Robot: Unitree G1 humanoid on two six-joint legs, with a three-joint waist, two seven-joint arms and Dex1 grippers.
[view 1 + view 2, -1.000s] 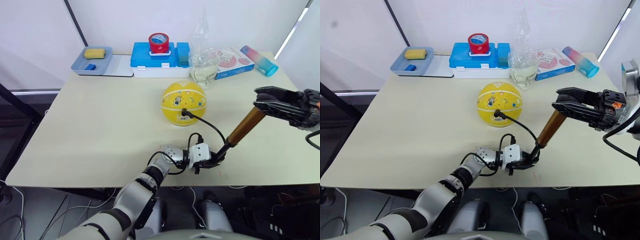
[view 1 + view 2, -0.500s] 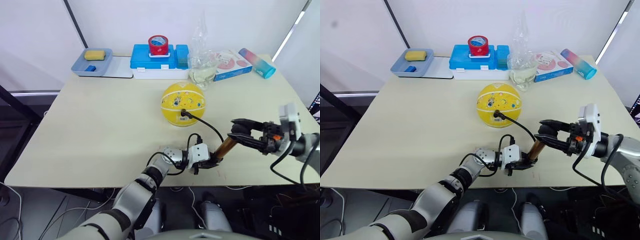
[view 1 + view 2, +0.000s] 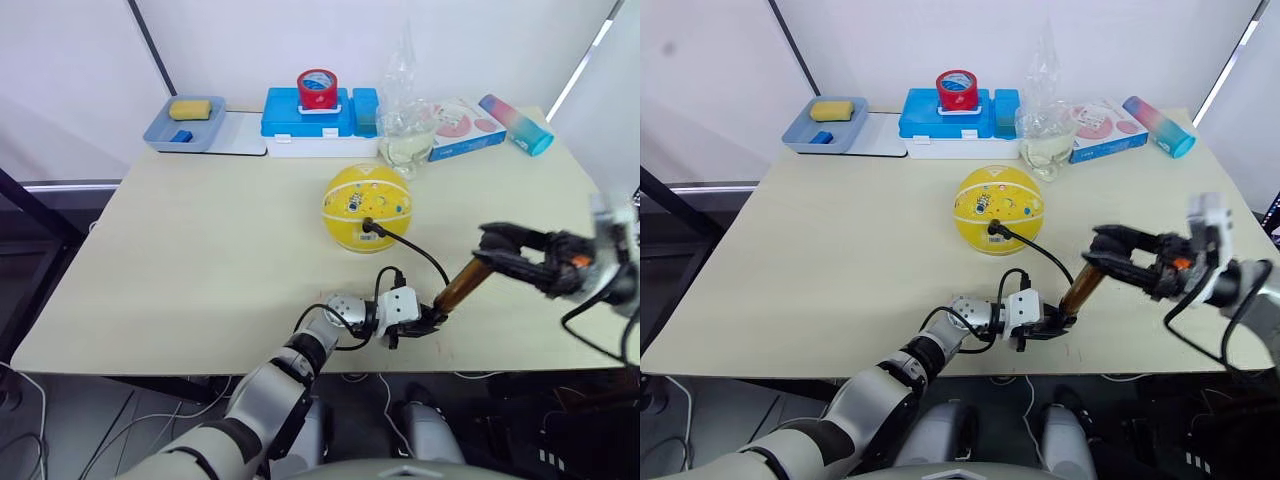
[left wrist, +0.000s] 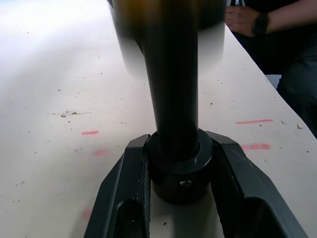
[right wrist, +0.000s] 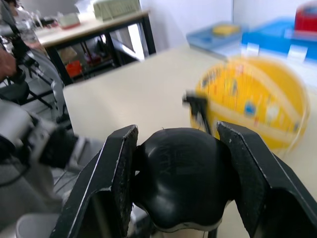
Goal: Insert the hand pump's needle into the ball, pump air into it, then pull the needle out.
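While needle-fed ball sits, both hands on tilted hand pump.

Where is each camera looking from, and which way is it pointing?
Left eye view: on the head, looking down over the table at the ball; both arms show.
Right eye view: beside it, same scene.
Left wrist view: on the left wrist, looking along the left claw shut on the hand pump.
Right wrist view: on the right wrist, looking over the right claw at the ball.
Shared: both wrist views show the pump.
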